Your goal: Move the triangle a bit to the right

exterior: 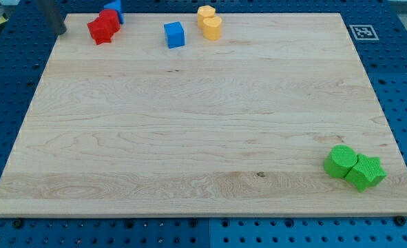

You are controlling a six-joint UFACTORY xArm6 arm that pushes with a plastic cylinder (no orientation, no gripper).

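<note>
The blue triangle (pixel 116 7) lies at the view's top left edge of the board, partly hidden behind a red block (pixel 111 17). A red star-shaped block (pixel 100 30) touches that red block on its lower left. My tip (pixel 63 32) is at the board's top left corner, to the left of the red star and apart from it. The rod rises out of the view's top.
A blue cube (pixel 175 34) sits right of the red blocks. Two yellow blocks (pixel 209 22) touch each other at the top middle. A green block (pixel 340 160) and a green star (pixel 366 172) touch at the bottom right. A marker tag (pixel 363 32) is at the top right, off the wooden board (pixel 189 138).
</note>
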